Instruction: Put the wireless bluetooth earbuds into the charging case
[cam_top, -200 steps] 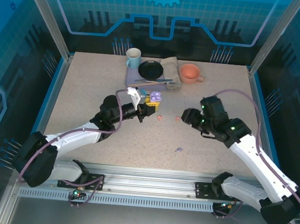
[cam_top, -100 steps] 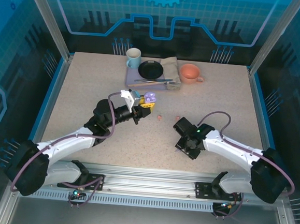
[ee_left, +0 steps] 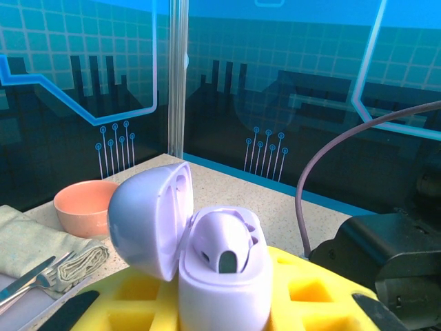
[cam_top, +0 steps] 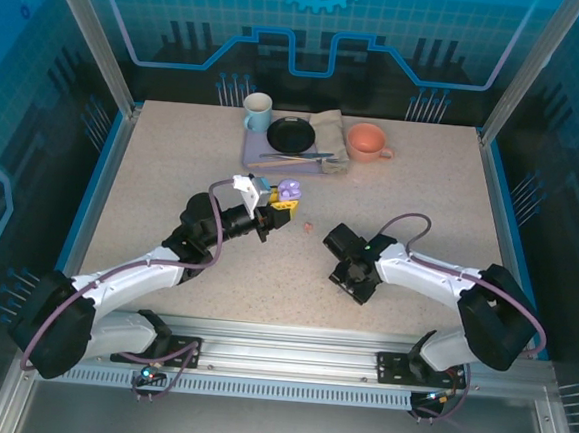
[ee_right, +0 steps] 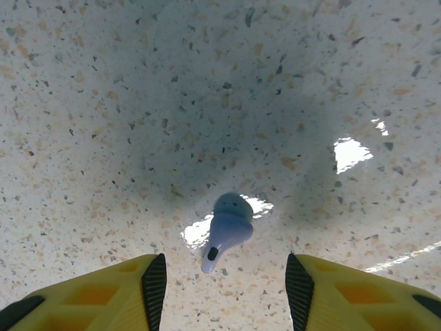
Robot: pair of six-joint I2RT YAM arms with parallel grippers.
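Inside L gripper (cam_top: 283,200), clamped – open lilac case (ee_left: 222,269), contents unclear, R gripper (ee_right: 220,286) agape over bud (ee_right: 227,231)

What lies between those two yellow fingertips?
A lilac earbud, lying on the speckled table between the open fingers of the right gripper, touching neither; the right wrist view shows it.

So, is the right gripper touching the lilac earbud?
Apart. Right wrist view: bare table shows between the lilac earbud and both fingers of the right gripper.

Open lilac charging case (ee_left: 220,276) — upright
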